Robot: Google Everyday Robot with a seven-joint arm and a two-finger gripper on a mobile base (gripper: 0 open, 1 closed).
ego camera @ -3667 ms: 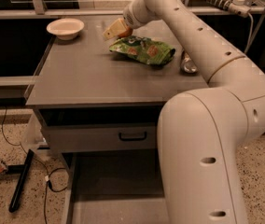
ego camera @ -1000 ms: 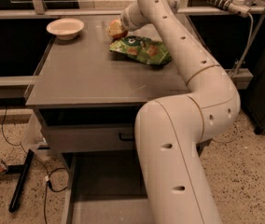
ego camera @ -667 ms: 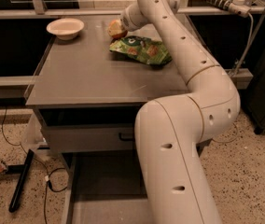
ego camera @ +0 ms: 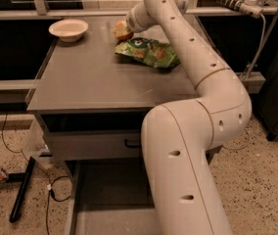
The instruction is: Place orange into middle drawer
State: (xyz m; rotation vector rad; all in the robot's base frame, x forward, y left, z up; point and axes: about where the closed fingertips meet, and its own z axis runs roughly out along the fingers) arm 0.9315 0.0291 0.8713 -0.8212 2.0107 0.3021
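a white bowl point(ego camera: 68, 29) sits on the grey worktop point(ego camera: 90, 80), well to the left of the green snack bag point(ego camera: 148, 52) and a little farther back. far below the bag and toward the near side, the middle drawer point(ego camera: 110, 199) stands pulled out under a closed drawer front point(ego camera: 92, 145) with a black handle. the drawer's flat grey floor shows on the left, while the white arm point(ego camera: 193, 146) hides its right part.

the orange point(ego camera: 121, 32) lies on the worktop just behind the bag's left end. it is near the bag, but i cannot tell whether the two touch. the gripper point(ego camera: 128, 24) is right at the orange, on the fruit's upper right side. whether it is spread or already pinching the orange cannot be told from this view.

as for handling, the orange is probably firm and fairly light, with a smooth skin that gives a little under pressure. being round, it will likely roll if nudged off centre or squirt out of a shallow pinch. the safest hold looks to be across its widest part, with the grip low enough to pass the middle and only moderately tight so the skin is not bruised. the crinkly bag lies close, so the gripper could catch its edge. the carry then goes down and forward of the bag, and the orange is best let go close to the drawer floor so it does not roll.
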